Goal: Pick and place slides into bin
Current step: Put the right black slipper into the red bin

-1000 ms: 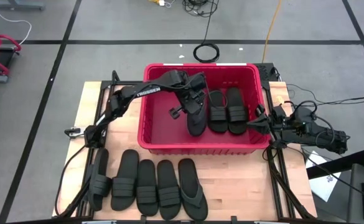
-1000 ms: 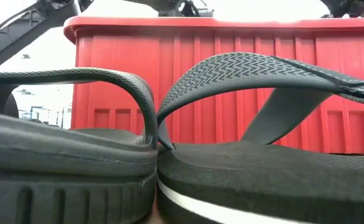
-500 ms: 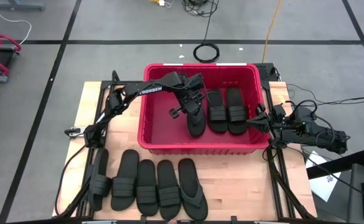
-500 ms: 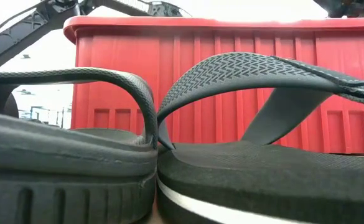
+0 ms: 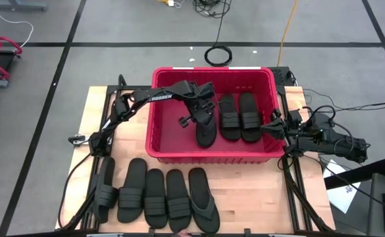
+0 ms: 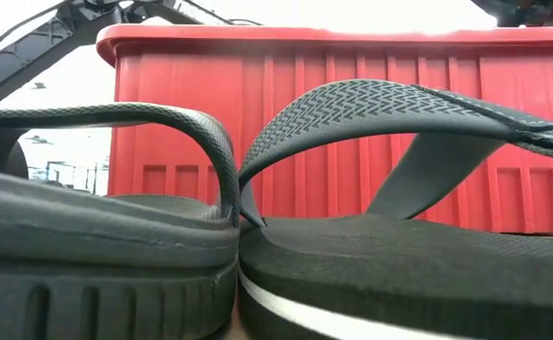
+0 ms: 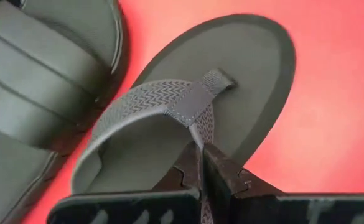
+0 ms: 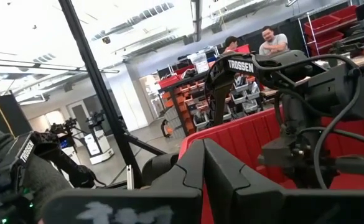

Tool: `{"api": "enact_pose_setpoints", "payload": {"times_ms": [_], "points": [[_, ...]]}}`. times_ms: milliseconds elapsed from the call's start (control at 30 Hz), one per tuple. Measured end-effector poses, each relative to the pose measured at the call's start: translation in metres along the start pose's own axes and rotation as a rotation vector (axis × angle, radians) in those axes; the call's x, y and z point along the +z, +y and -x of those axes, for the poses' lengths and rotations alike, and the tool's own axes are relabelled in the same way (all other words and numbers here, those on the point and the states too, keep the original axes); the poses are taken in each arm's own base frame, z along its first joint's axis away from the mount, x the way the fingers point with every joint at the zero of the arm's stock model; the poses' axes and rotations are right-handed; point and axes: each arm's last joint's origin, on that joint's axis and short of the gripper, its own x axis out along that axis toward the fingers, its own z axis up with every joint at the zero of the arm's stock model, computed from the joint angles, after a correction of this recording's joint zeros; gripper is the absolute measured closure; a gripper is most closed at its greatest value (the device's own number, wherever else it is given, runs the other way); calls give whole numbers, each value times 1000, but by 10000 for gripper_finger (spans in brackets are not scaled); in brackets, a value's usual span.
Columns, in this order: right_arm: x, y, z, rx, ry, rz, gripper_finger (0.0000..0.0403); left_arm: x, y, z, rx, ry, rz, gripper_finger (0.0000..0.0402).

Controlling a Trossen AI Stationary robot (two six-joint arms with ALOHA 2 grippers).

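Note:
The red bin stands in the middle of the table and holds two ribbed-strap slides lying side by side on its floor. My left gripper reaches down into the bin beside them, shut on a black thong sandal. Several more slides lie in a row on the table in front of the bin, with the other thong sandal at the row's right end. My right gripper is shut and empty, over the bin's right wall. My left gripper pinches the thong sandal's textured strap between its two fingers, on one arm of the strap close to the toe post. The fingers come from above, pointing down. The sandal lies sole down, low over the bin's floor; whether it rests there I cannot tell.
The bin's left half shows bare red floor. The low view is filled by two sandals with the bin's near wall behind them. Cables and my right arm lie to the right of the bin. People sit in the room beyond.
My left gripper has gone down deeper into the bin with the thong sandal, staying shut on its strap. The sandal has sunk with it, beside the two slides.

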Motion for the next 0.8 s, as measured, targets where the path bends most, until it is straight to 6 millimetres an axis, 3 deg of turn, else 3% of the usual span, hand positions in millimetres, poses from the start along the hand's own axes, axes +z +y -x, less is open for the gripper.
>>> {"api": "enact_pose_setpoints", "payload": {"times_ms": [333,800], "points": [[0,0,0,3,2,-13,403,2,10,0,112,30,22,370],[0,0,0,8,4,-49,403,3,14,1,155,11,194,245]]}}
